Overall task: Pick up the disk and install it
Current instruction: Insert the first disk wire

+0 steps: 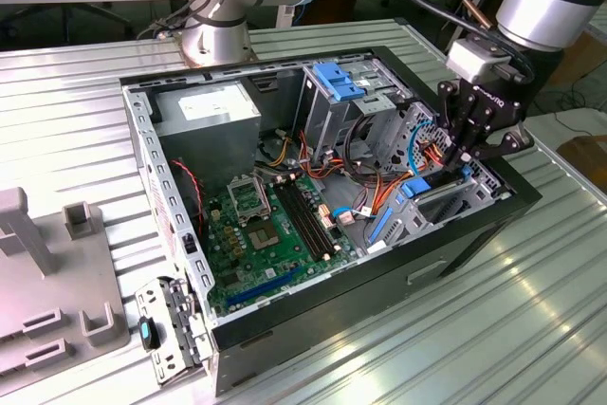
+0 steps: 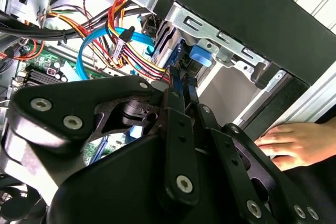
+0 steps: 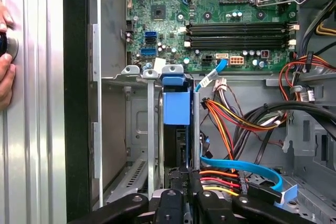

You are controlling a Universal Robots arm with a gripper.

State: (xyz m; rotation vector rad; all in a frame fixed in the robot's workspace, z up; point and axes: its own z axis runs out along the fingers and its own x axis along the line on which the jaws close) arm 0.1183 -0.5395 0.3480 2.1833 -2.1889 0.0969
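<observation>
The disk (image 3: 176, 109) stands on edge in the narrow metal bay (image 3: 151, 145) at the case's front corner. Its blue carrier end (image 2: 201, 56) faces the motherboard. In the exterior view the blue end (image 1: 410, 187) shows just below my gripper (image 1: 463, 166), at the case's right side. My gripper (image 3: 187, 181) sits at the disk's other end, and its two thin black fingers (image 2: 177, 85) lie close together, shut on the disk's edge. The disk's flat faces are hidden by the bay walls.
The open computer case (image 1: 171, 234) lies on a ribbed metal table. Orange, yellow and blue cables (image 3: 231, 129) crowd the space beside the bay. A blue bracket (image 1: 337, 78) tops the upright cage. A person's hand (image 2: 294, 142) rests on the table just outside the case wall.
</observation>
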